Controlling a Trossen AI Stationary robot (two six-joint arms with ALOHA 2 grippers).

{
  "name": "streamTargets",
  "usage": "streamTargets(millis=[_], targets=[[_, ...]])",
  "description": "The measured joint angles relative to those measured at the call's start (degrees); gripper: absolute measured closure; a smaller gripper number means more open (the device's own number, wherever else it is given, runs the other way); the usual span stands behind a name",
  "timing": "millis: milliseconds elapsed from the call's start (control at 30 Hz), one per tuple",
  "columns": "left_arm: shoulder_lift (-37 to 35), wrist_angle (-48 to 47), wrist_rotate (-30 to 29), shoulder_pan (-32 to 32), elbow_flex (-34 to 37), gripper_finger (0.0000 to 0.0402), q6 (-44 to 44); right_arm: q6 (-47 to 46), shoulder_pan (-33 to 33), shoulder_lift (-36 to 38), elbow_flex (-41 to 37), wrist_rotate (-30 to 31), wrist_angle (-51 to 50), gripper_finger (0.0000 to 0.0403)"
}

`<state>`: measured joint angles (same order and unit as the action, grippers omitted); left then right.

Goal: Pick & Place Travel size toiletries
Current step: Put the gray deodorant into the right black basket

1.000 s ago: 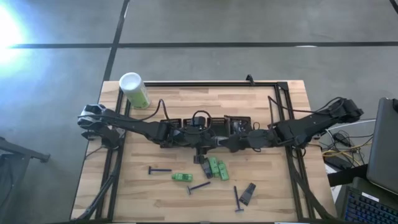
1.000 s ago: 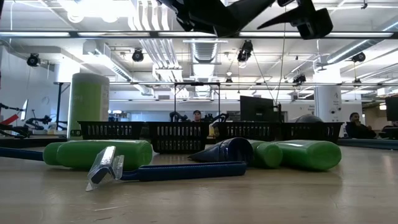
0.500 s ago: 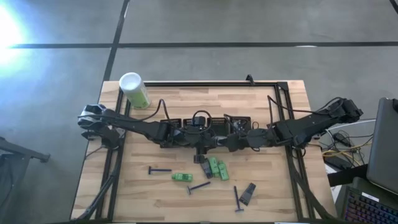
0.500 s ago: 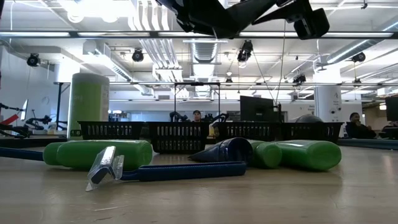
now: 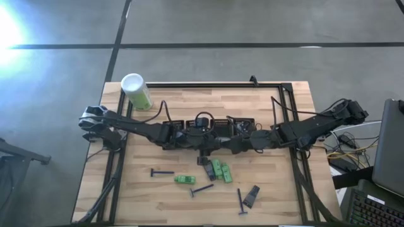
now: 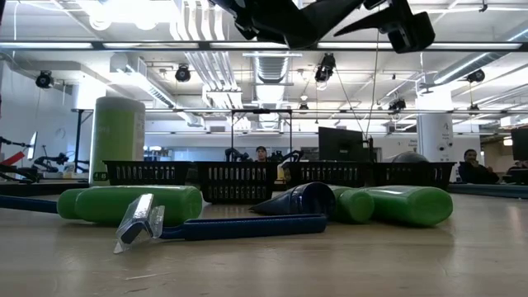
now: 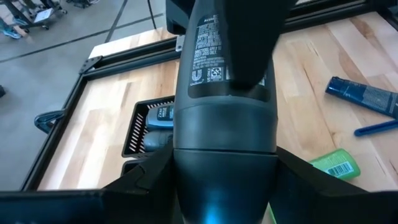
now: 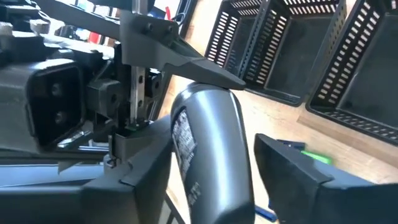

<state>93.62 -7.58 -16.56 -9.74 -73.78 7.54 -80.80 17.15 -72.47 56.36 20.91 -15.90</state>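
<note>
High view: both arms reach in to the middle of the table (image 5: 265, 101), meeting just below the row of black mesh trays (image 5: 243, 123). Left gripper (image 5: 201, 141) and right gripper (image 5: 228, 144) sit nose to nose, centre frame.

Left wrist view: grey tube (image 7: 224, 74) fills centre frame, printed label facing the camera, with the left gripper's fingers (image 7: 143, 180) tight on either side of its wide end, so the left is holding it. A mesh tray (image 7: 140, 127) with a dark item inside sits at left below it. A blue tube (image 7: 364, 96) and a green packet (image 7: 336, 165) lie on the wood at right.

Right wrist view: same grey tube (image 8: 208, 155) runs up the centre toward the left gripper (image 8: 137, 93). Can't tell whether the right gripper is clamped on it.

The rest of the toiletries are loose on the table, lower centre of the high view:
- green packets (image 5: 219, 169), plus one apart at (image 5: 184, 180)
- razors (image 5: 161, 172), (image 5: 202, 188), (image 5: 240, 202)
- dark flat packet (image 5: 251, 196), just beside the last razor

Green canister (image 5: 136, 91) stands at the upper left corner of the table.

Low view: razor (image 6: 223, 227) in the foreground, green packets (image 6: 124, 204) behind it, trays (image 6: 239, 175) further back, arm hardware at top of frame.
</note>
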Motion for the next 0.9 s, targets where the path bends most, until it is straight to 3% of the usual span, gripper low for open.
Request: streamTargets(millis=[200,400,567,900], targets=[[0.0,0.2,0.0,0.0,0.0,0.0204,0.0,0.9,-0.6,-0.1,0.0,-0.8,-0.1,0.0117],[0.0,1.5,0.0,0.0,0.0,0.0204,0.4,1.7,-1.6,-0.2,0.0,-0.4,2.0,0.0093],[0.0,1.6,0.1,0.0,0.0,0.0204,0.4,1.9,-1.7,-0.2,0.0,-0.4,1.8,0.0094],[0.0,3.5,0.1,0.2,0.0,0.0204,1.1,1.9,-2.0,-0.2,0.0,0.0,1.6,0.0133]])
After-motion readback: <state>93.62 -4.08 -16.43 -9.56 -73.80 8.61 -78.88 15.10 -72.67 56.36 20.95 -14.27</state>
